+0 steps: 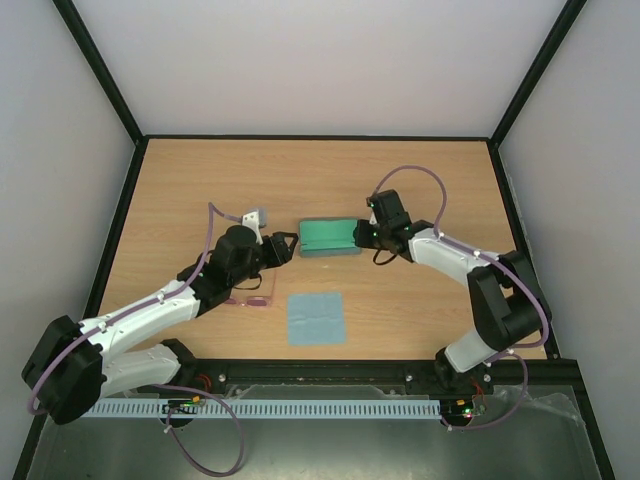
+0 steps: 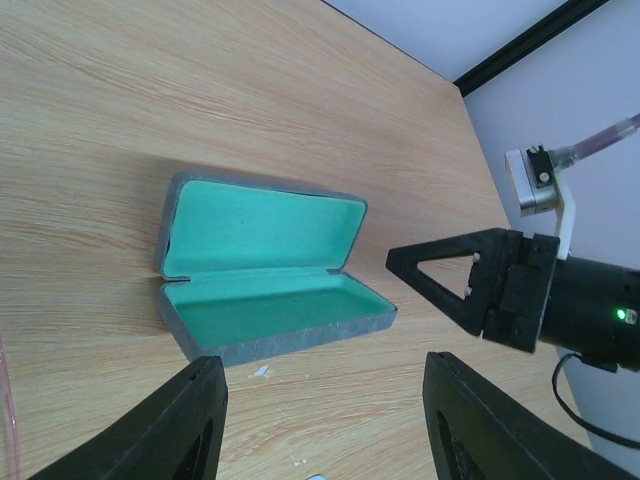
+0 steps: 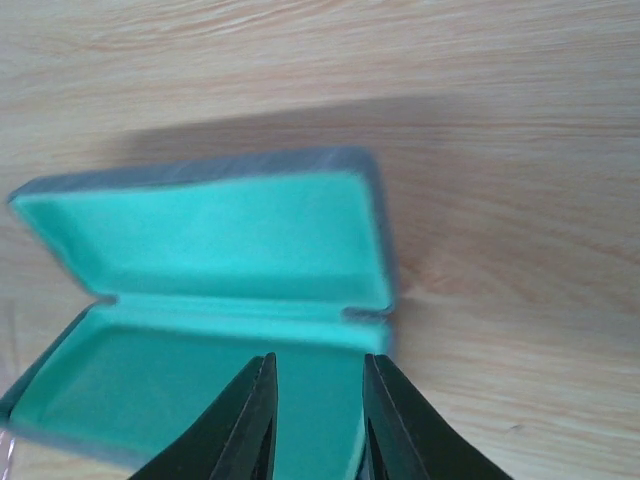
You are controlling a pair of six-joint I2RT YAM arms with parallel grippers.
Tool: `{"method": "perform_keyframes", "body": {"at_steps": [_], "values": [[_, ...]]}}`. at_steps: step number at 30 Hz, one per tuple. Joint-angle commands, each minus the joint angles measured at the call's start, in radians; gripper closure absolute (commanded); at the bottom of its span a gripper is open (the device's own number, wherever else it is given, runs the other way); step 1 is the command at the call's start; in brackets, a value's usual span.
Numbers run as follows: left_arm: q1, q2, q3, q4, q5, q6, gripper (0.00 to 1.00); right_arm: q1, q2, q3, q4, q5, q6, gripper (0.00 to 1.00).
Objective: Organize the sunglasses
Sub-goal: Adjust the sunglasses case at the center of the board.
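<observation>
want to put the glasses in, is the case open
Open: the case has its lid swung back, bare green lining showing in both halves.

Passable across upper frame over bare bench (image 1: 300, 170); blocked mid-frame by case (image 1: 330, 237), hemmed between left hand (image 1: 285, 247) and right hand (image 1: 366, 234).

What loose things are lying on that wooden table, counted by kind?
sunglasses with a thin translucent pink frame: 1
open blue-grey oblong case with green lining: 1
light blue square cloth: 1
Total: 3
</observation>
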Motion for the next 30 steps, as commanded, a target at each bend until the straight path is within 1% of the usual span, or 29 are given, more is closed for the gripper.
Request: {"method": "perform_keyframes", "body": {"at_steps": [1,8,15,23,28,30], "values": [[0.005,-0.012,-0.010,0.007,-0.005,0.003,0.43,0.062,-0.038,-0.024,-0.049,0.025,-0.005,0.73],[0.004,-0.019,-0.012,0.000,-0.003,-0.001,0.43,0.135,0.018,0.027,-0.054,0.027,-0.006,0.71],[0.004,-0.044,-0.022,-0.019,-0.015,-0.001,0.43,0.195,0.007,-0.045,-0.023,0.050,0.017,0.71],[0.000,-0.047,-0.031,-0.019,-0.017,-0.004,0.43,0.200,-0.009,-0.123,0.011,0.047,0.030,0.71],[-0.009,-0.048,-0.029,-0.026,-0.018,-0.004,0.43,0.200,-0.061,-0.133,0.003,0.046,0.032,0.71],[-0.016,-0.046,-0.029,-0.036,-0.018,-0.003,0.38,0.201,-0.091,-0.133,-0.012,0.049,0.029,0.70]]}}
